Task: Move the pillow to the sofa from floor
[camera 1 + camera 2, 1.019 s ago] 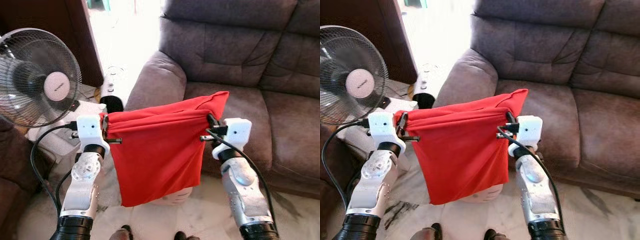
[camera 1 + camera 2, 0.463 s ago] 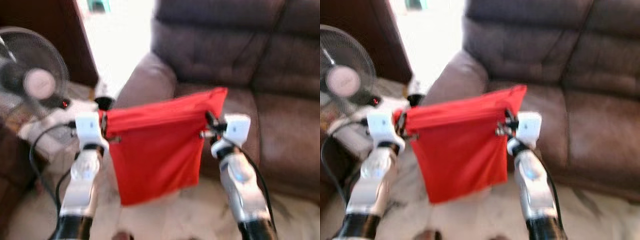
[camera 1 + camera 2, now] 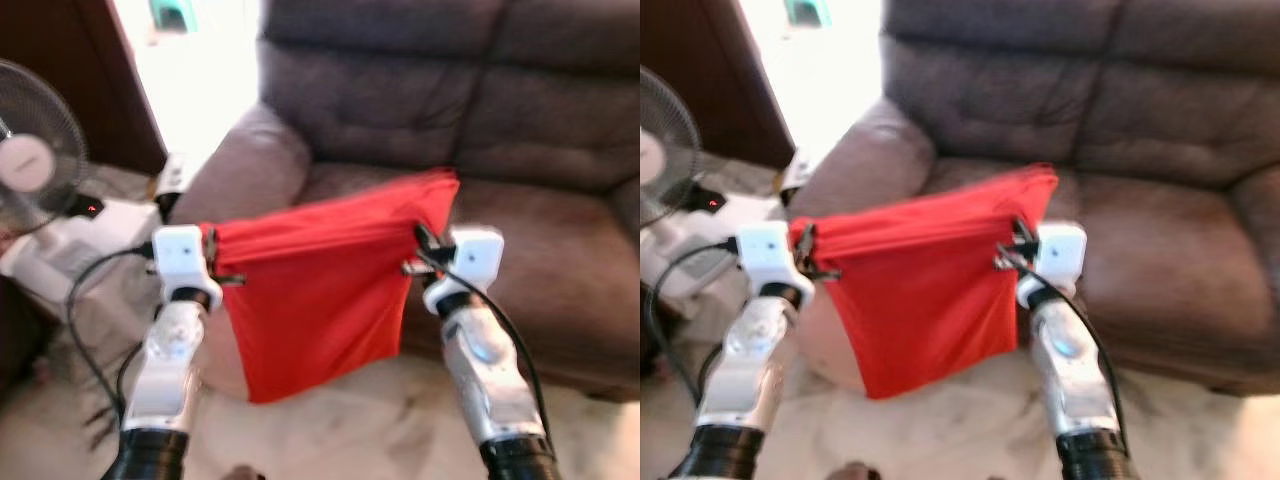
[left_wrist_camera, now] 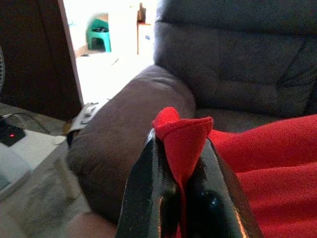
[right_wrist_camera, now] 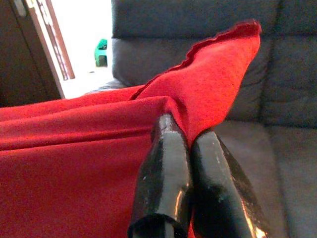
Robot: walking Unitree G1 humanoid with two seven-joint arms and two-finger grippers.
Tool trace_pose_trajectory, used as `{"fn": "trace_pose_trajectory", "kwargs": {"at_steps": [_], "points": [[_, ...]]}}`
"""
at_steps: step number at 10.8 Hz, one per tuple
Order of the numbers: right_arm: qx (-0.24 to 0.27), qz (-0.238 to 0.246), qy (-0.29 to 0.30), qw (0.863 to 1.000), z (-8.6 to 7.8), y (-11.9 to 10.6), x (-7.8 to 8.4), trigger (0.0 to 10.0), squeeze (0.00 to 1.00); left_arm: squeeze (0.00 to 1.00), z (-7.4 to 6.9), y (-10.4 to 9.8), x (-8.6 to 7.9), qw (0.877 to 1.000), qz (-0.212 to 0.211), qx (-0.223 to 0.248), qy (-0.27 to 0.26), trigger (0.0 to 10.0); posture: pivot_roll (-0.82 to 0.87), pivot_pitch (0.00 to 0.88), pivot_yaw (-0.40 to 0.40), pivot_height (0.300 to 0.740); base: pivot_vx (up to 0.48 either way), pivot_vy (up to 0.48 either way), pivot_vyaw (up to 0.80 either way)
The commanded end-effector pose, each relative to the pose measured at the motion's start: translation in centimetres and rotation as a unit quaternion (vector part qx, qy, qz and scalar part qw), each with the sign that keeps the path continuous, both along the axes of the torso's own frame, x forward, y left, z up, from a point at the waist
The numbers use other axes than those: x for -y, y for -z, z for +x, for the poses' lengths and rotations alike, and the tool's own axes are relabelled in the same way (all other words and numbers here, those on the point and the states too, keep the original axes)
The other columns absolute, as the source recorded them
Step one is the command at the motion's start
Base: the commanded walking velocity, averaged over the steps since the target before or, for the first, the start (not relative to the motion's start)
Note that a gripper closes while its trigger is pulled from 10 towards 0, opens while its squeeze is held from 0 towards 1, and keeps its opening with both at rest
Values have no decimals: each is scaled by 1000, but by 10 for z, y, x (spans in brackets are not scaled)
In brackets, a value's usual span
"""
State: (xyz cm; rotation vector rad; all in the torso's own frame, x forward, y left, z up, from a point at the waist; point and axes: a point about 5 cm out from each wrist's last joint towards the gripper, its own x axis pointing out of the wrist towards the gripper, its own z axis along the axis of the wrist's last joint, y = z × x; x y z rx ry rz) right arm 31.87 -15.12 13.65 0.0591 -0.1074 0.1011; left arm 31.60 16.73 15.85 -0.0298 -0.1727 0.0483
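We face a brown sofa (image 3: 520, 130), with our red pillow (image 3: 320, 290) hanging in the air in front of its seat, off the floor but not yet on the cushions. Our left gripper (image 4: 181, 191) pinches one top corner and our right gripper (image 5: 190, 198) pinches the other, fingers pressed tight on the fabric. We judge the lift done; the carry forward and the release remain.

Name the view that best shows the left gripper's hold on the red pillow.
The left wrist view: its black fingers pinch the red pillow's corner, close up. The eye views show the left gripper small, somewhat blurred.
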Motion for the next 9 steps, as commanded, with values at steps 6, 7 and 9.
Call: {"fn": "trace_pose_trajectory", "kwargs": {"at_steps": [6, 7, 9], "points": [[61, 12, 34, 997, 5, -27, 15, 10000, 0, 0, -3, -13, -24, 998, 5, 36, -45, 10000, 77, 90, -29, 740, 0, -268, 0], [56, 9, 36, 998, 6, -27, 14, 10000, 0, 0, -3, -13, -23, 998, 5, 36, -44, 10000, 75, 98, -30, 740, 0, -266, 0], [54, 17, 39, 998, 8, -27, 14, 10000, 0, 0, -1, -13, -22, 999, 3, 33, -41, 10000, 78, 105, -27, 740, 0, -268, -609]]}}
